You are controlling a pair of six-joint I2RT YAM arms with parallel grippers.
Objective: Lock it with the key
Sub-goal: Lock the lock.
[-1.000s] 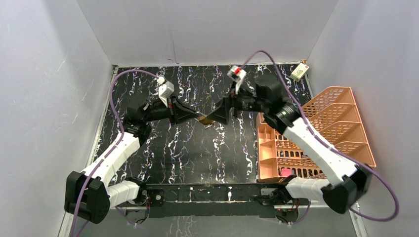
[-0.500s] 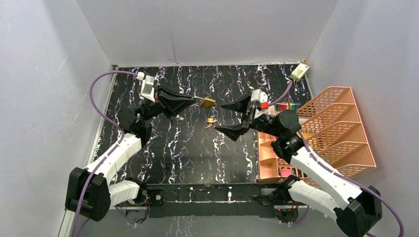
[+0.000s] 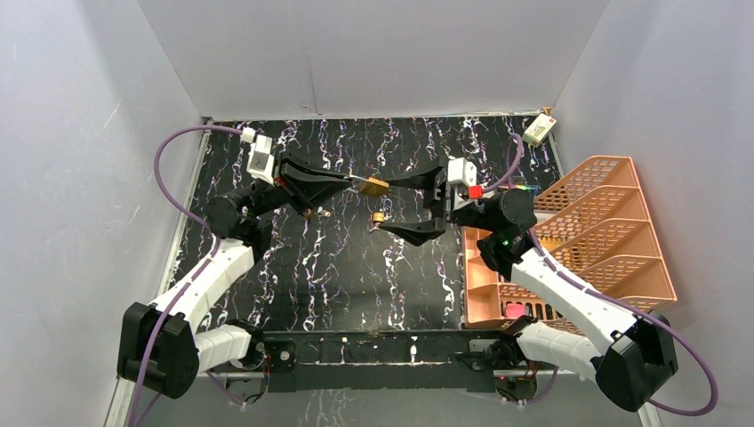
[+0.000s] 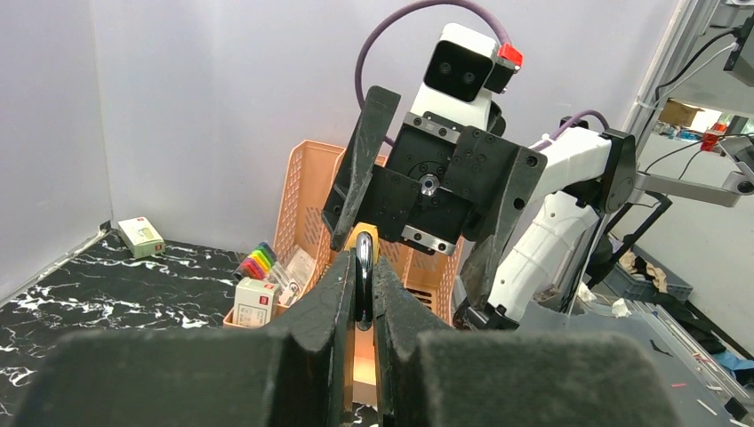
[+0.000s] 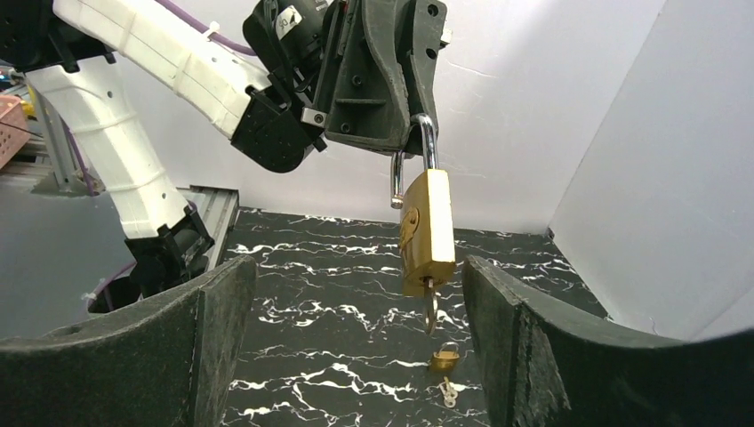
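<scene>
"Two locks in view: which is in your grasp?"

"The brass padlock (image 5: 427, 236), centre of the right wrist view, hanging by its shackle from my left gripper (image 5: 414, 123), whose jaws are clamped on that shackle; a key (image 5: 429, 313) projects from its underside."

"And your right gripper (image 3: 389, 205)?"

"Jaws wide apart, one finger either side of the padlock and clear of it. Below, on the marbled table (image 3: 338, 276), lies a small lock (image 5: 442, 358); an orange rack (image 3: 613, 222) stands at the right of the overhead view."
</scene>
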